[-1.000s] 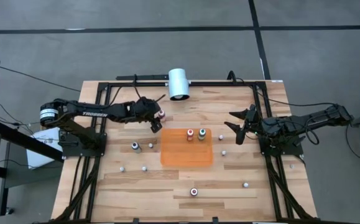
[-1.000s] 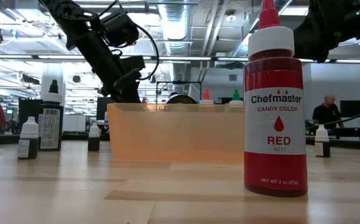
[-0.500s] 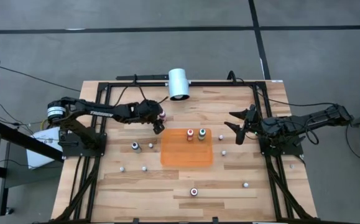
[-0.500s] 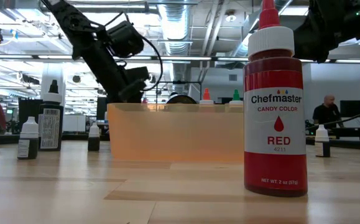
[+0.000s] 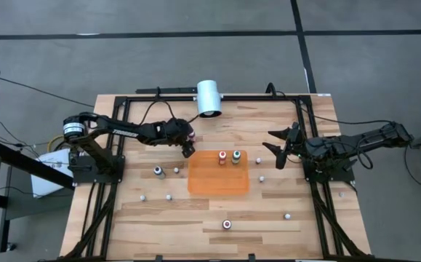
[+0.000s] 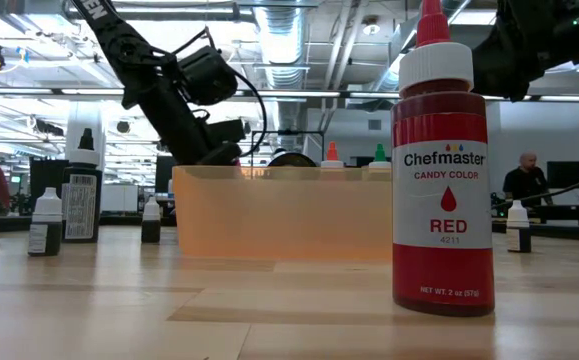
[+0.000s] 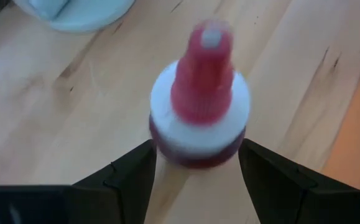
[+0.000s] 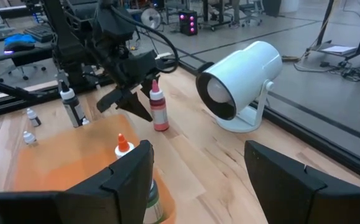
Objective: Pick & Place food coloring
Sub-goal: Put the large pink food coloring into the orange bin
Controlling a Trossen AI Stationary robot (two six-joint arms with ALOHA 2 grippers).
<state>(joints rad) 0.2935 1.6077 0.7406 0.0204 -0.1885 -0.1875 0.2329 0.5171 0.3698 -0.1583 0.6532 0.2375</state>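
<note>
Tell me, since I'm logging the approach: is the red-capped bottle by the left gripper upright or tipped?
Upright. The red-capped bottle stands on the wood, and the open left gripper looks down on its cap.

left tool (image 5: pixel 187 144) slid toward the red-capped bottle (image 5: pixel 191 135), fingers now straddling it

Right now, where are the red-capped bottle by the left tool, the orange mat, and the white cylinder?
red-capped bottle (image 7: pixel 202 81): left wrist view, on its red cap.
orange mat (image 5: pixel 217 182): high view, bare middle.
white cylinder (image 5: pixel 209 95): high view, its side.
</note>
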